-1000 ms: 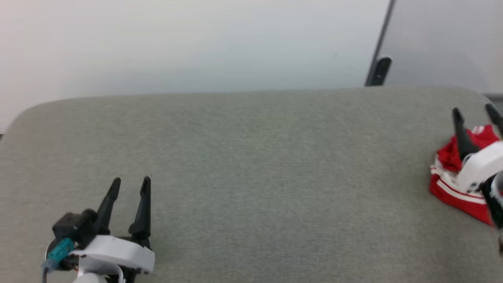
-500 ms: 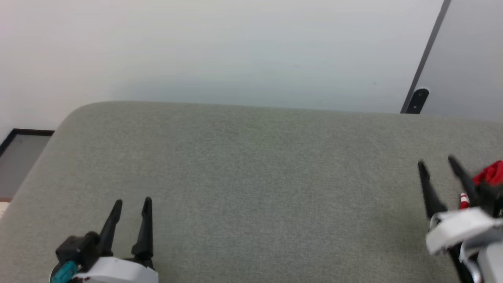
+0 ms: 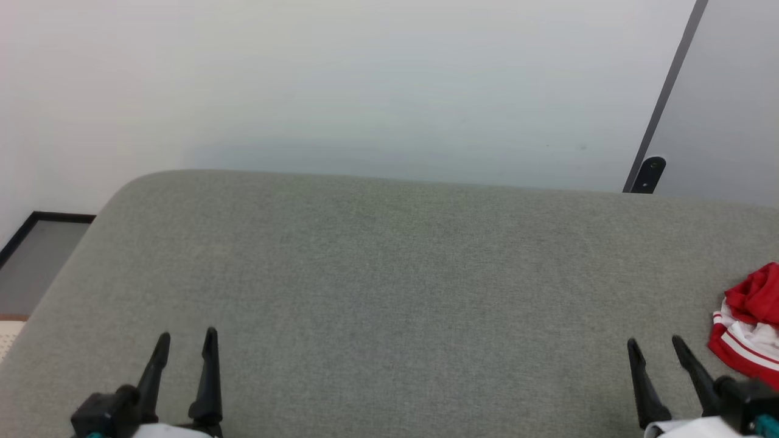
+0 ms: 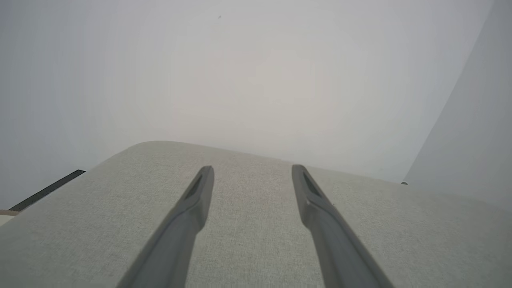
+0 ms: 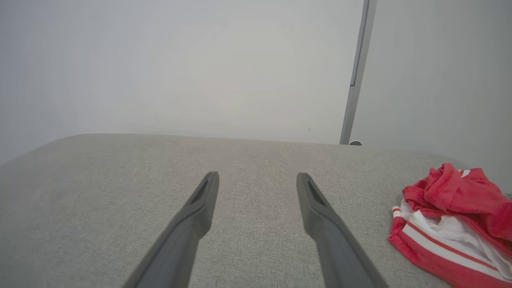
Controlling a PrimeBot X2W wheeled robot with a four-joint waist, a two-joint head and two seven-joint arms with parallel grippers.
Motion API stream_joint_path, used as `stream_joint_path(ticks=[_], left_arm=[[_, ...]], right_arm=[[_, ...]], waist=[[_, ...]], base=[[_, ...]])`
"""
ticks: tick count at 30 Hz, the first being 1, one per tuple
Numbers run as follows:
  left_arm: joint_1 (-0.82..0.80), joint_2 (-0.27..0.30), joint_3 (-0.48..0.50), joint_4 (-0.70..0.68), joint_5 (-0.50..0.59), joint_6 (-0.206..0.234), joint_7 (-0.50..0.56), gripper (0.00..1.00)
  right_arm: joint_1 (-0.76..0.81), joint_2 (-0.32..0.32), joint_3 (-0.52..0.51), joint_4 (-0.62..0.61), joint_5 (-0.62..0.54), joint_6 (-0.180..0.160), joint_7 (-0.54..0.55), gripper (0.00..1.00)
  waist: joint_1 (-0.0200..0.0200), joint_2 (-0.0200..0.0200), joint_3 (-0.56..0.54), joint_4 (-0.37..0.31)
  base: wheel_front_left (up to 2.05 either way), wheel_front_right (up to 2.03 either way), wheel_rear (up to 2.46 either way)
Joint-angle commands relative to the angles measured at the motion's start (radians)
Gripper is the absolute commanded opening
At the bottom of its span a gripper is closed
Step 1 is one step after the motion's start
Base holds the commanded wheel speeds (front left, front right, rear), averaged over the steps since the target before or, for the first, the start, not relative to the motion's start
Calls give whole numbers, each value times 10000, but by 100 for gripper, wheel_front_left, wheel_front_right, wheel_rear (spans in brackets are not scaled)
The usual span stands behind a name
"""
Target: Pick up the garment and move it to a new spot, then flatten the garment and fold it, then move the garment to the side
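Surroundings: wide grey cushion (image 3: 389, 274) with rounded far corners, spanning the head view; pale plain wall (image 3: 304, 91) behind it; grey panel (image 3: 736, 103) at far right, edged by a dark slanting strip (image 3: 669, 91); small dark rounded fitting (image 3: 649, 174) at the foot of that strip, just behind the cushion's far edge; patch of grey floor (image 3: 36, 261) with a dark border at far left, beyond the cushion's corner

Task item: shirt (image 3: 748, 328), lying bunched in a heap on the cushion at its right side, partly cut off by the edge of the head view; just right of the right gripper and apart from it; the stretch of cushion between the two shows as plain grey cloth

Tools: left gripper (image 3: 187, 334) at lower left, over the cushion, fingers spread wide, nothing between them; right gripper (image 3: 653, 340) at lower right, fingers likewise spread wide, holding nothing; the fingertips of both are held well above the cloth

Materials and shapes: cushion in fine woven fabric, matt, softly rounded at the edges; shirt in red fabric, crumpled on top, white cloth showing in the folds, red band with a white stripe along the near edge; fingers long, dark, tapering to narrow tips, each with a shallow groove on its inner face
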Motion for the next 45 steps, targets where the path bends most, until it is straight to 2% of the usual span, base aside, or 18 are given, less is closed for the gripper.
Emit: stream_joint_path(ticks=[1,12,29,38,45], left_arm=[[120,-32,56,-68,172,-49,-8,100],[256,-219,242,-197,644,-110,-8,100],[363,-302,-55,328,724,-150,-8,100],[394,56,-584,502,594,-148,-8,100],[565,136,-385,429,120,-150,-8,100]], right_arm=[[188,63,-91,-33,-27,-12,-42,100],[320,266,-513,-276,-268,-12,-43,100],[113,99,-787,-264,-384,-12,-44,100],[143,7,-899,-214,-374,-12,-44,100],[256,38,-895,-173,-391,-12,-44,100]], waist=[[0,0,-14,-37],[0,0,8,-254],[0,0,46,-595],[0,0,70,-740],[0,0,45,-637]], base=[[0,0,0],[0,0,0],[0,0,0],[0,0,0],[0,0,0]])
